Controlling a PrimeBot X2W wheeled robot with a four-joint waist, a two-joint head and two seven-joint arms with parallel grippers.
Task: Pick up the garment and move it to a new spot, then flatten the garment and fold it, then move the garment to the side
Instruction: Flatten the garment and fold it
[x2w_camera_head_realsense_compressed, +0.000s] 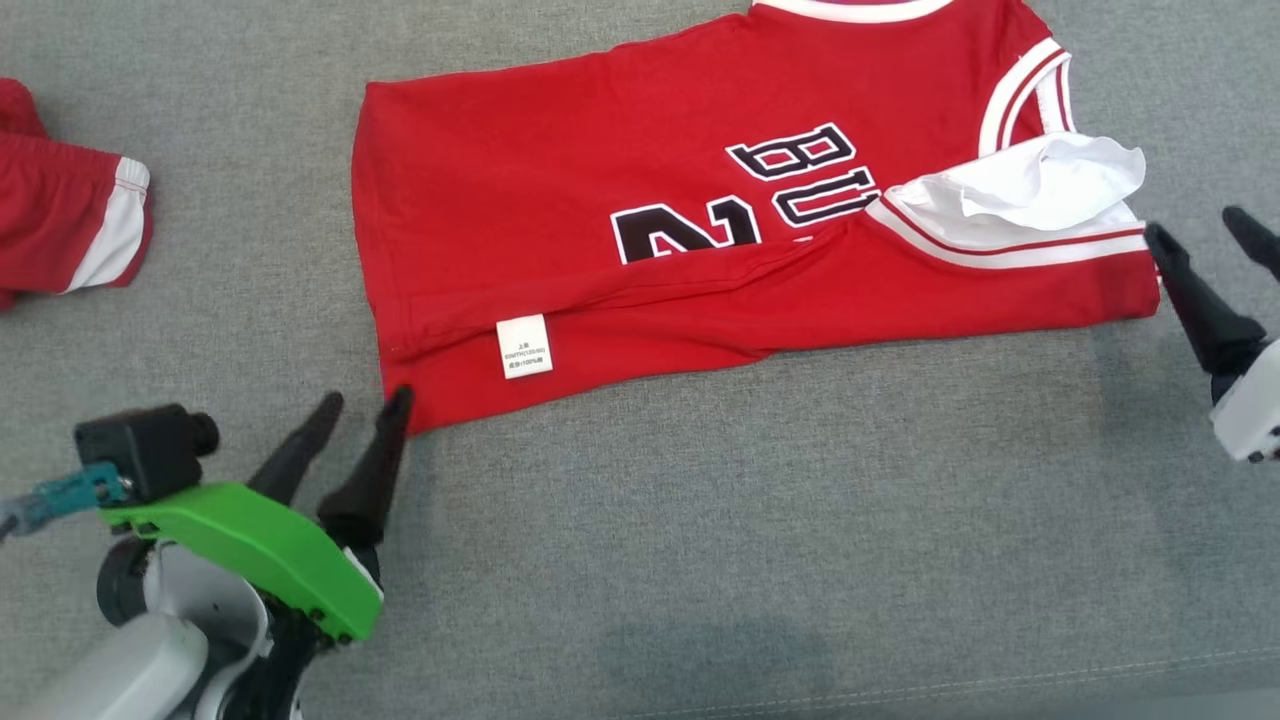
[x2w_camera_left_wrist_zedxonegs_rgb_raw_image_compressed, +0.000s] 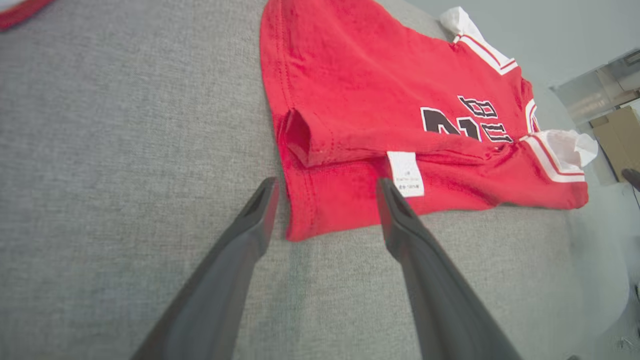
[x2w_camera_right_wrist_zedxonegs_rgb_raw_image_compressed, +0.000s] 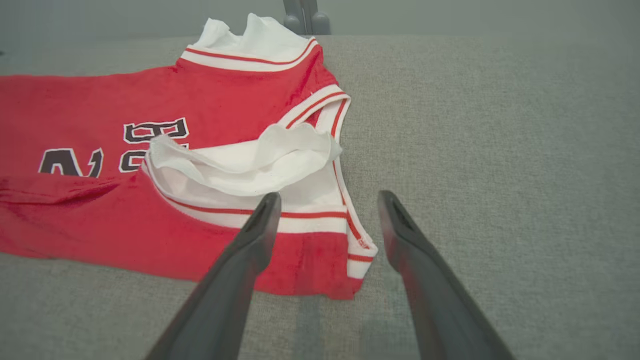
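Jersey (x2w_camera_head_realsense_compressed: 700, 230) lies flat on grey surface (x2w_camera_head_realsense_compressed: 800, 550), toward 12 o'clock. Its near long edge is folded up over the number, so the first lengthwise fold looks laid. Left gripper (x2w_camera_head_realsense_compressed: 365, 398) at 8 o'clock by hem corner, jaws wide, empty; tip maybe touching cloth, hard to tell. Right gripper (x2w_camera_head_realsense_compressed: 1195, 225) at 3 o'clock beside armhole end, jaws wide, empty. One gripper per end suits a straight fold edge.

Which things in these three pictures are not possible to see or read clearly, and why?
- Head view: jersey, far armhole cut off by the top edge.
- Head view: black print, partly covered by the folded-over flap.
- Head view, left wrist view: white label, text too small to read.
- Head view: second red garment, cut off by the left edge.
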